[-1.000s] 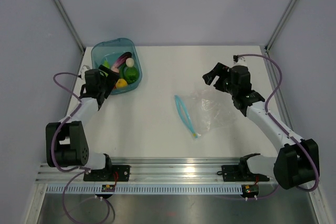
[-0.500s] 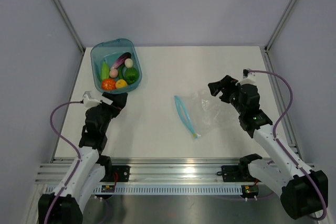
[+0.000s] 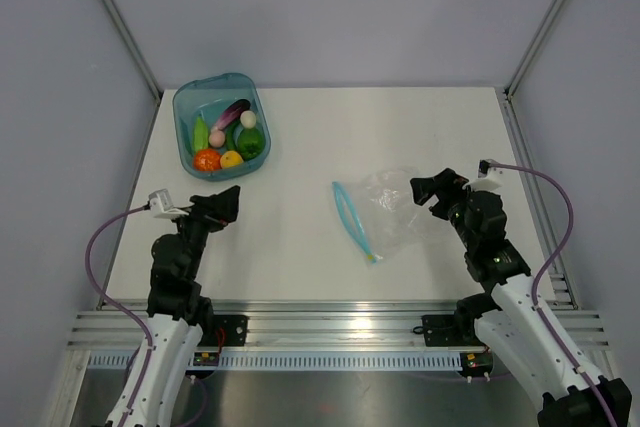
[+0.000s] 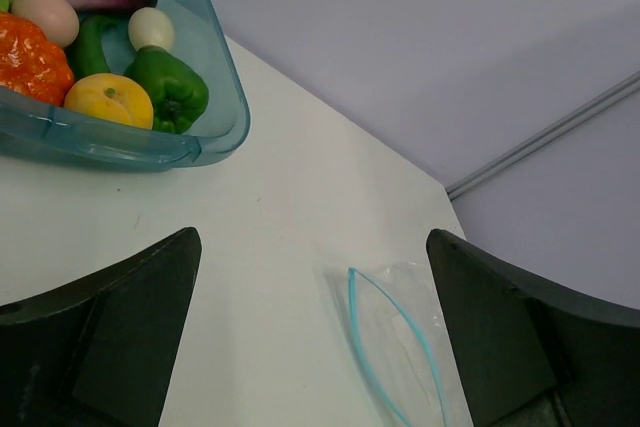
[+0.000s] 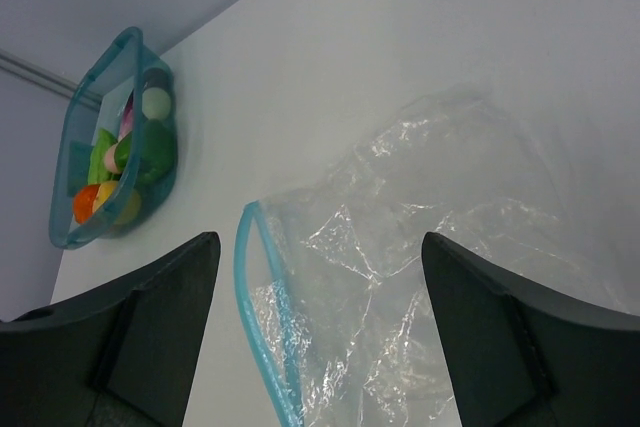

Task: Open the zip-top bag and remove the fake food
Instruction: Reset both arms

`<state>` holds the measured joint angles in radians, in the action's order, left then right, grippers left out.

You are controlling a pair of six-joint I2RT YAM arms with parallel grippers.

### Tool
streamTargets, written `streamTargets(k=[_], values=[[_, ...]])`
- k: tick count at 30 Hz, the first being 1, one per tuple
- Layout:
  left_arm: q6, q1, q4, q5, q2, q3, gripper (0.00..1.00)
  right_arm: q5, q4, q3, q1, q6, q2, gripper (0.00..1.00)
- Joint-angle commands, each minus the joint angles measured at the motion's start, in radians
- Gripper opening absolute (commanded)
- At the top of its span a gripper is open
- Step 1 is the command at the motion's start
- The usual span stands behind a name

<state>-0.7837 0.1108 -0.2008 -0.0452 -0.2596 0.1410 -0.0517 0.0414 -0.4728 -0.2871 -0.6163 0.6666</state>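
White tabletop (image 3: 300,137), grey walls round it. From my seat the zip-top bag (image 3: 400,209) lies flat and crinkled right of centre, its blue-teal zip strip (image 3: 352,220) gaping toward the left. The fake food (image 3: 228,139) sits in the teal tub (image 4: 150,150) at the far left corner, well apart from the bag: tomato (image 3: 207,159), lemon (image 3: 231,159), green pepper (image 3: 250,142), egg (image 3: 248,119), eggplant (image 3: 233,110). My left gripper (image 3: 222,201) hovers near the tub's near side, fingers spread, holding nothing. My right gripper (image 3: 436,188) hangs above the bag's right part, jaws likewise parted and empty
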Motion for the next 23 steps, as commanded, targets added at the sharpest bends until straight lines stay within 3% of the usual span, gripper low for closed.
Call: streamTargets(k=[1,23], values=[[0.077,0.003,0.023,0.008,-0.007,0.032,0.99,-0.135,-0.031,0.034,0.002,-0.016,-0.051,0.9],[0.087,0.003,0.041,0.033,-0.032,0.046,0.99,-0.229,0.015,0.011,0.003,-0.046,-0.035,0.9]])
